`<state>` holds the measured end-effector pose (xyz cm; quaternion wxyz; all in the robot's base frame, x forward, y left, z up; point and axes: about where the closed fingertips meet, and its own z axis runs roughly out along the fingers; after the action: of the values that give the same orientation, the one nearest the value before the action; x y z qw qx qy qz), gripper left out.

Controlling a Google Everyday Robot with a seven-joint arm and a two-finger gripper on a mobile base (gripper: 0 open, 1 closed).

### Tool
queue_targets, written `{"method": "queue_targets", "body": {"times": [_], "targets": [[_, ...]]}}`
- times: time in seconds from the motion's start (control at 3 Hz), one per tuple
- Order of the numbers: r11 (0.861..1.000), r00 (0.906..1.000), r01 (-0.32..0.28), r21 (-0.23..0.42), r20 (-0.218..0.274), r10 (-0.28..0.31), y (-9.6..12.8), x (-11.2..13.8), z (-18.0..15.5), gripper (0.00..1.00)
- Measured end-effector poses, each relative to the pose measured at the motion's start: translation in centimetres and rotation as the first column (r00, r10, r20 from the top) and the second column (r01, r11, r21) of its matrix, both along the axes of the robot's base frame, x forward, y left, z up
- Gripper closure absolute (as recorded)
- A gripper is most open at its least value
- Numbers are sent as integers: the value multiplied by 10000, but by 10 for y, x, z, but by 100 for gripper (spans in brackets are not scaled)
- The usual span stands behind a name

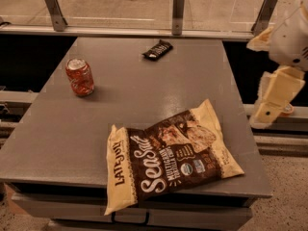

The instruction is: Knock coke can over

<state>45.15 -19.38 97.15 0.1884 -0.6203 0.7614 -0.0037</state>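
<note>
The claw point(265, 113) is seen hanging off the right edge of the grey worktop point(144, 97), outside and slightly above its surface, with nothing touched or carried; whether it is open or closed cannot be told from this view. The coke can point(80, 77) is found well apart from the claw, across the full width of the worktop toward the view's left, standing upright near the far-left part of the surface, so the task is judged not yet begun. Between the claw and the can, but closer to the front edge, a Late July sea salt tortilla chip bag point(168, 155) is laid flat, with its lower corner overhanging the front edge. A small black snack bar wrapper point(158, 50) is laid farther back, to the left of the claw and beyond the straight line to the can. Because the can is tall and free-standing with open surface around it, a sideways push near its top is judged sufficient, provided the approach is carried behind the bag and in front of the wrapper.
</note>
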Motion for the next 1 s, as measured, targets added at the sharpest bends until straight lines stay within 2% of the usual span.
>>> {"method": "queue_targets", "body": {"times": [0.33, 0.67, 1.0], "targets": [[9705, 9831, -1806, 1594, 588, 1733, 77, 23, 2, 0], [8766, 9321, -3613, 3180, 1496, 3299, 178, 21, 31, 0], [8765, 9320, -3614, 3180, 1498, 3300, 178, 21, 31, 0]]}}
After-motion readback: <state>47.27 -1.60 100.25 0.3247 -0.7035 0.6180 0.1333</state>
